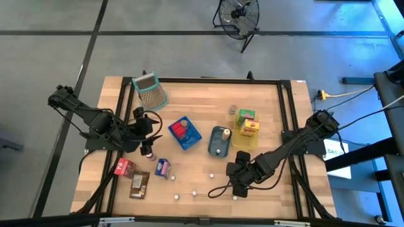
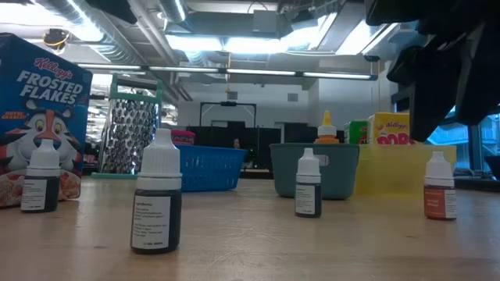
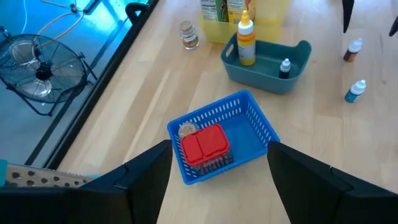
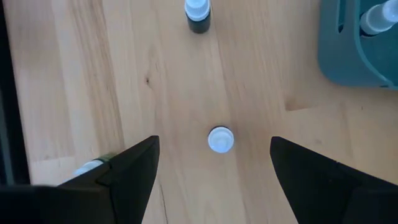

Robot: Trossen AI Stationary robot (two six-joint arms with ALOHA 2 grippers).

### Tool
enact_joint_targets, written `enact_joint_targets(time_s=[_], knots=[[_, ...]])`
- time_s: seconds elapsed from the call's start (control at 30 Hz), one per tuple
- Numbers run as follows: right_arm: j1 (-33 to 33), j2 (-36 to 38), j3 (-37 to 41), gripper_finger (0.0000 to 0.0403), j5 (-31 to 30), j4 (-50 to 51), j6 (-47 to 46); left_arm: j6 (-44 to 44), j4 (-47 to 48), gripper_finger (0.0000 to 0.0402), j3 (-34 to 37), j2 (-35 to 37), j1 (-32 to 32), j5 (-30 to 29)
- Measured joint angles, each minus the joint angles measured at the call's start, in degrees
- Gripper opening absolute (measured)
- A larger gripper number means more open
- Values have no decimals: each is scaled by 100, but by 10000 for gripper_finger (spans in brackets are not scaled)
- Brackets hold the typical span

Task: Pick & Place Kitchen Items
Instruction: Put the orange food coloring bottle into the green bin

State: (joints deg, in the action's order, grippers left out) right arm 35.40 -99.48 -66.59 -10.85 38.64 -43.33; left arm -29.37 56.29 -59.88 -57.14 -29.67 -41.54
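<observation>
Near the bench's front edge, your right gripper (image 4: 211, 177) is hovering, jaws released, over a small bottle (image 4: 220, 139); it's not touching it. Left gripper (image 3: 217, 180) is waiting, released.

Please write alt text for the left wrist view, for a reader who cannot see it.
A blue basket holding a red-lidded container sits on the wooden table, framed by the open left gripper's dark fingers. Beyond it, a teal tray holds an orange-capped bottle and a small dropper bottle.

Blue basket (image 1: 191, 140), teal tray (image 1: 214, 147), yellow tray (image 1: 245, 140), grater (image 1: 150, 90), fan (image 1: 238, 14)
</observation>
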Motion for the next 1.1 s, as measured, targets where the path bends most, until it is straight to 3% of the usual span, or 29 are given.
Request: enact_joint_targets(time_s=[0.83,1.1], knots=[[-11,-748,59,309,41,-205,-103,-91,2,260,0,0,-39,11],[-48,-748,59,309,-48,-213,-102,-91,4,260,0,0,-39,450]])
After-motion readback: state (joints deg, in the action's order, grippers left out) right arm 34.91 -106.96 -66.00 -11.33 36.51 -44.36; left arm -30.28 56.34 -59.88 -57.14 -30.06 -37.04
